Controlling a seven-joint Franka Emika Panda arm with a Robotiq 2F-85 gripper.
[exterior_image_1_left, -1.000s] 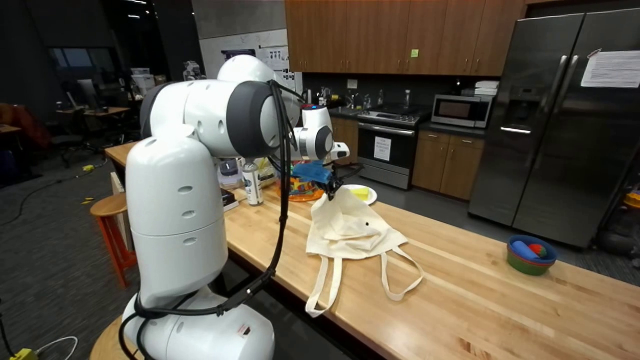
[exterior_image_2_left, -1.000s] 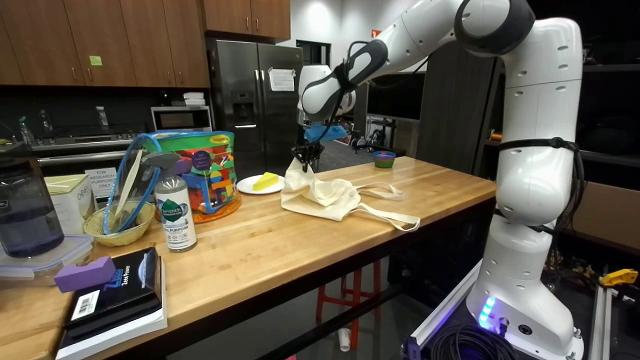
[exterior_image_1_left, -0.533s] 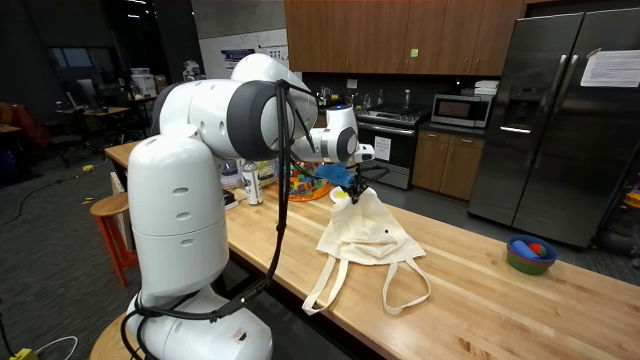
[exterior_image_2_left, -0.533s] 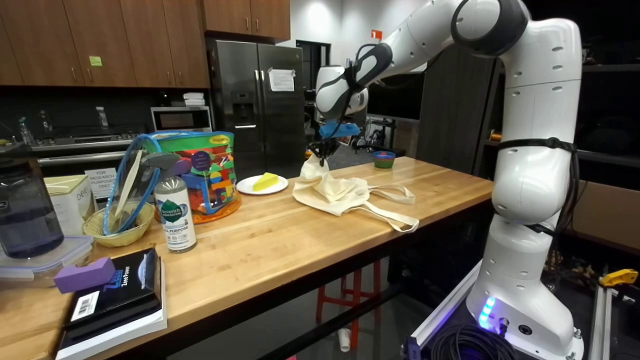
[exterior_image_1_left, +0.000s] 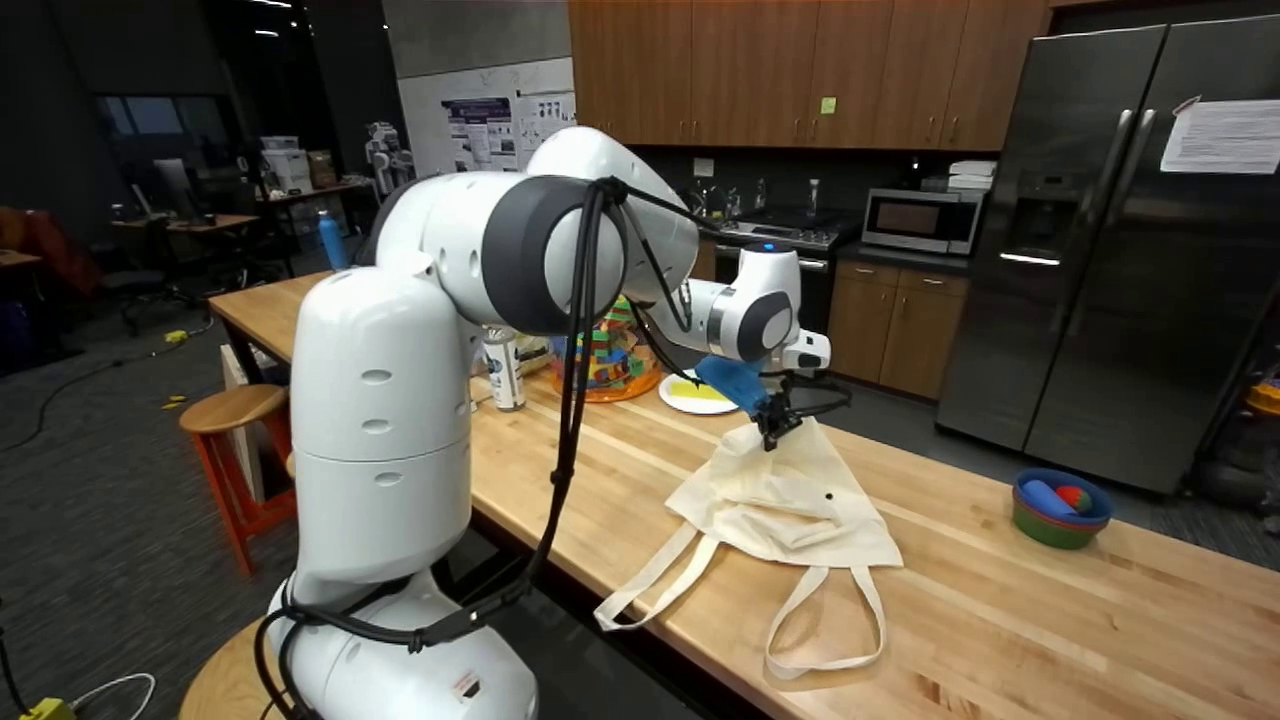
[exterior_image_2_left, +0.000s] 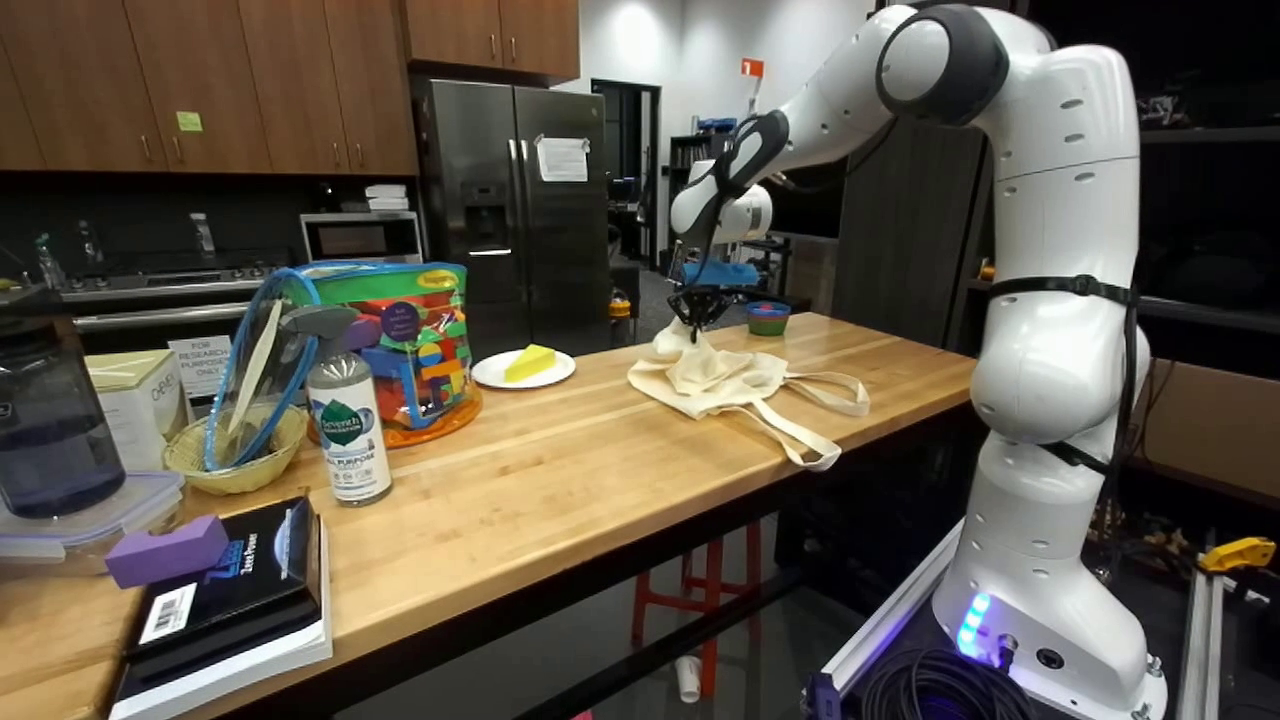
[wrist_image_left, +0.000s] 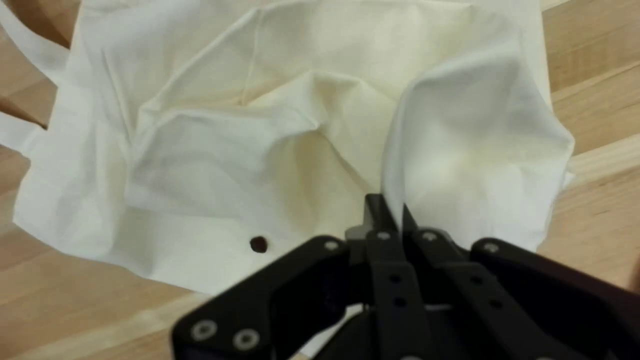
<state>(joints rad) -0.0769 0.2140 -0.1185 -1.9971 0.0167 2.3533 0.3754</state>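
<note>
Cloth bag (exterior_image_1_left: 785, 500): it has slid over the desk (exterior_image_1_left: 1000, 620) toward 4 o'clock in an exterior view, so it is now farther from the plate (exterior_image_1_left: 695, 407) than half a second ago.
Fingers (wrist_image_left: 400, 285): they moved along with the bag. They stand near 5 o'clock in the wrist view, closed tight on a fold of its cloth. Such a small pinch is likely the easy way to hold something so thin and floppy.
Pinched end (exterior_image_1_left: 808, 445): it seems to poke up like a little tent, because the fingers hold it while the rest flops down under its own weight.
Straps (exterior_image_1_left: 643, 572): they lie loose near 8 and 6 o'clock from the bag, since nothing grips them. One reaches the desk's edge.
Dark spot (wrist_image_left: 258, 244): it is on the cloth, at 9 o'clock from the fingers in the wrist view. Mark or hole, you cannot tell.
Plate: at 11 o'clock from the bag, with a yellow wedge (exterior_image_2_left: 530, 363) on it, maybe to keep that off the desk.
Bowls (exterior_image_1_left: 1055, 533): at 3 o'clock from the bag, stacked, perhaps to save room. Their sides should stop the blue thing (exterior_image_1_left: 1048, 499) and the red thing (exterior_image_1_left: 1075, 499) from rolling away.
Toy bag (exterior_image_1_left: 618, 360): at 10 o'clock from the plate, standing up, probably because it is stuffed with blocks (exterior_image_2_left: 438, 382).
</note>
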